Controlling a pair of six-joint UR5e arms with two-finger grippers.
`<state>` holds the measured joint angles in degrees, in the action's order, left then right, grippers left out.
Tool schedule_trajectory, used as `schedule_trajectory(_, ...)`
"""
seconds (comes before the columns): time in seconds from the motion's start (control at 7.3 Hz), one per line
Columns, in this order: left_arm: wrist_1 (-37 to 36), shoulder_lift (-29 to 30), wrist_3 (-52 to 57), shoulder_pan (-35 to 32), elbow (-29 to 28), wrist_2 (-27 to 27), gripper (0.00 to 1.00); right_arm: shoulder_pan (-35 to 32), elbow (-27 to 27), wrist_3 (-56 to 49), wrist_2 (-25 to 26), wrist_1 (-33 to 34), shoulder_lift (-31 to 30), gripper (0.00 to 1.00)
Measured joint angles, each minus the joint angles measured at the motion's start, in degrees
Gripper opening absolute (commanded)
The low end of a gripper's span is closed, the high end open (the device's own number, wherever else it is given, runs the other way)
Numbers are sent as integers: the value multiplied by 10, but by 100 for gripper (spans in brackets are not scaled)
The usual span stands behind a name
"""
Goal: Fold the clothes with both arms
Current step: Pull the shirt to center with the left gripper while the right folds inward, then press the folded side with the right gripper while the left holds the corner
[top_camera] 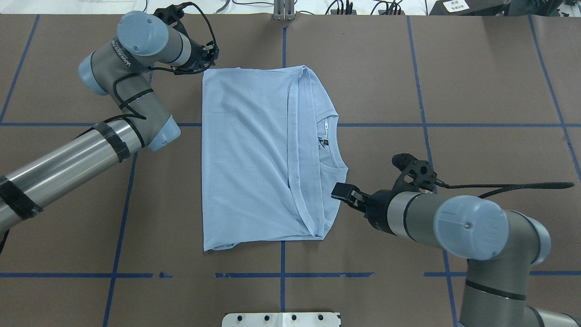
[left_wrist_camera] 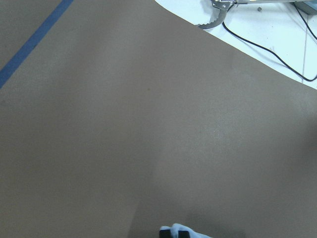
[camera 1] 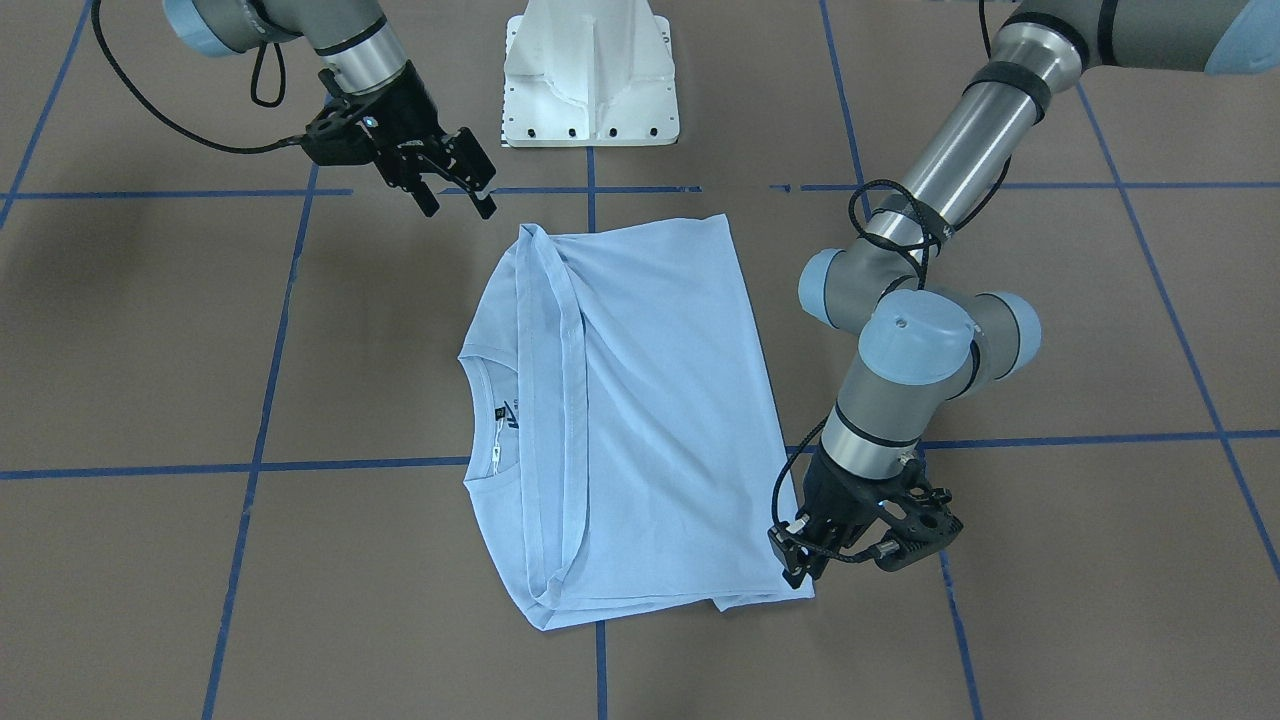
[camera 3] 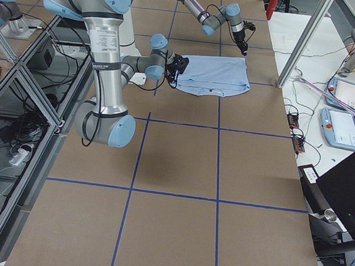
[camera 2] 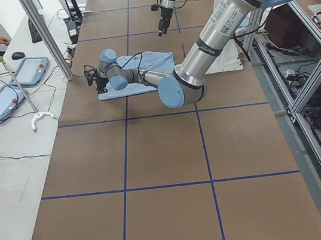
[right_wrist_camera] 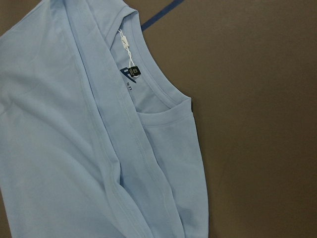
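A: left gripper (camera 1: 797, 568), state?
B: starting to open, just above the far-left corner of the T-shirt (top_camera: 245, 154) (far = away from the robot). Left wrist view shows blue cloth just beyond its fingertips (left_wrist_camera: 183, 233), low over the table (top_camera: 454, 91).
A: right gripper (camera 1: 457, 200)?
B: jaws apart, holding nothing. It sits just beside the shirt's near-right corner. It isn't touching the cloth.
A: where's the shirt?
B: middle of the table, lying flat, folded into a rough rectangle. collar (top_camera: 337, 150) faces right, with a dark neck label (right_wrist_camera: 130, 72) and a white tag (right_wrist_camera: 122, 39) showing inside it. A hem band (top_camera: 297, 150) runs far-to-near just left of the collar, laid over the chest.
A: anything else?
B: blue tape lines (top_camera: 422, 91) in a grid on the brown surface, one passing under the shirt. White pedestal (camera 1: 590, 80) at the near edge, centred.
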<state>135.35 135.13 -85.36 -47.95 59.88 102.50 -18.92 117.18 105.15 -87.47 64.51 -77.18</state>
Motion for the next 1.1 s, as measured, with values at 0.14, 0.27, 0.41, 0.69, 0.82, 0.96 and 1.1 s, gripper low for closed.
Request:
schedule_trajectory(0.14,-1,-33,0,1,49,3,42,2,-37,-15,7,6,34,90)
schedule_trajectory(0.27,-1,-62,-1,1,90,16,42,4,-78,-63,9,11,70,74)
schedule_trajectory(0.41,-2,-81,-1,2,113,34,43,7,-118,-147,10,26,106,61)
schedule_trajectory(0.69,-3,-97,-5,3,135,48,43,12,-165,-318,13,69,158,46)
schedule_trajectory(0.82,-3,-98,-10,6,139,49,43,13,-176,-384,13,78,167,45)
schedule_trajectory(0.96,-3,-99,-15,10,140,49,43,14,-181,-434,14,81,171,45)
schedule_trajectory(1.1,-4,-99,-17,12,140,49,43,16,-182,-460,14,82,173,45)
